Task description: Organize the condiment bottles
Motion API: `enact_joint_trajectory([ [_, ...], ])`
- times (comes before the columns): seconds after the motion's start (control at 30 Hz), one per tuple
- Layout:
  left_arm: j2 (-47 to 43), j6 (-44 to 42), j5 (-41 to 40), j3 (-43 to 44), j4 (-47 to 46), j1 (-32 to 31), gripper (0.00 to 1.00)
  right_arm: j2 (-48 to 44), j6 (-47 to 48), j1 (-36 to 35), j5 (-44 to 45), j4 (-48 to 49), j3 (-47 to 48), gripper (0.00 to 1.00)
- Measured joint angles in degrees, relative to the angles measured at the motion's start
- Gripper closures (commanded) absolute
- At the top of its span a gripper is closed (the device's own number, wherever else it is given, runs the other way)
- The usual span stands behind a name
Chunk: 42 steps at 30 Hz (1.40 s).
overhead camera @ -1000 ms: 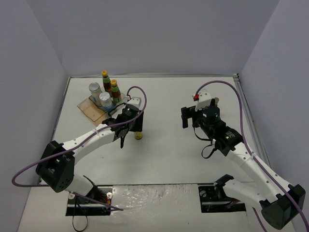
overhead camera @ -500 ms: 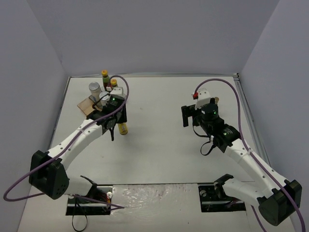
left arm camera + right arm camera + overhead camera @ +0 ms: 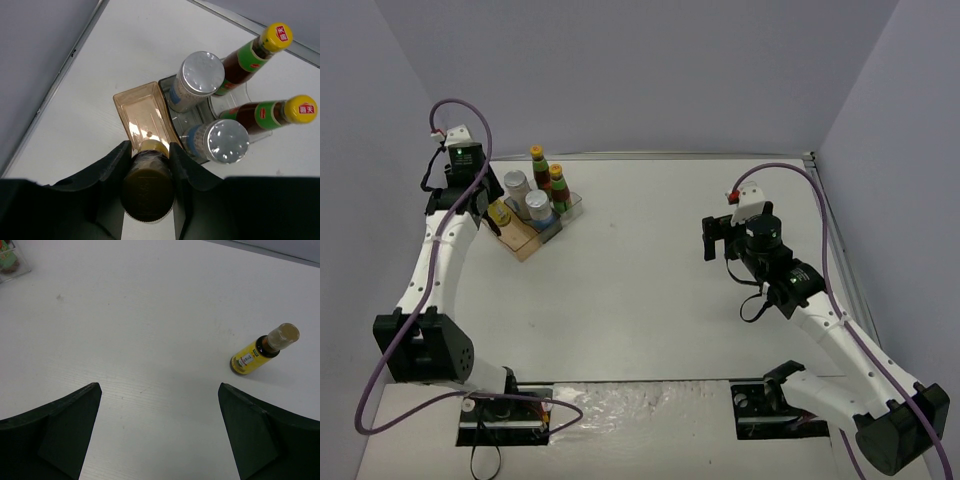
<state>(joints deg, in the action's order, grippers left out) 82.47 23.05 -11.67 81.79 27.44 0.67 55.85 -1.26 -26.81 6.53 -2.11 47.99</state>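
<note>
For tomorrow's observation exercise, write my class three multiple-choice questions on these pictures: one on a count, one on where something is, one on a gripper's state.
1. How many silver-lidded jars stand in the tray? A) two B) one C) four
2. Where is the loose yellow bottle? A) in the tray B) lying on its side C) standing on the table
3. The left gripper is: A) open and empty B) shut on a brown-capped bottle C) out of view

1 A: two silver lids show beside two yellow-capped sauces.
2 C: it stands upright, alone, ahead of the open right gripper.
3 B: its fingers press both sides of the bottle.
</note>
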Motion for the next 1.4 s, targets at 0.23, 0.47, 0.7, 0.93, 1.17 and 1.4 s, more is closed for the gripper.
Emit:
enact_joint_trajectory([
  [0.23,10.4,-0.5,0.2,2.9,-3.2,2.4,0.96,-0.4,0.0,0.6,-0.7,0.0,-0.3,0.00],
  [0.47,17.6,-0.5,0.0,4.0,-7.1,3.2,0.97,-0.8,0.0,1.1,-1.2,0.0,-0.7,0.00],
  [0.7,20.8,-0.5,-0.8,3.9,-10.2,3.3,0.96,-1.0,0.0,1.5,-1.5,0.0,-1.0,0.00],
  [0.93,22.2,-0.5,-1.6,3.6,-13.6,3.3,0.92,-1.0,0.0,2.0,-1.9,0.0,-1.2,0.00],
  [1.17,22.9,-0.7,-1.7,1.1,-15.2,3.3,0.75,-1.0,0.0,2.1,-2.1,0.0,-1.2,0.00],
  [1.4,22.9,-0.5,-1.7,0.0,-16.3,3.3,0.50,-1.0,-0.1,2.1,-2.1,0.0,-1.2,0.00],
])
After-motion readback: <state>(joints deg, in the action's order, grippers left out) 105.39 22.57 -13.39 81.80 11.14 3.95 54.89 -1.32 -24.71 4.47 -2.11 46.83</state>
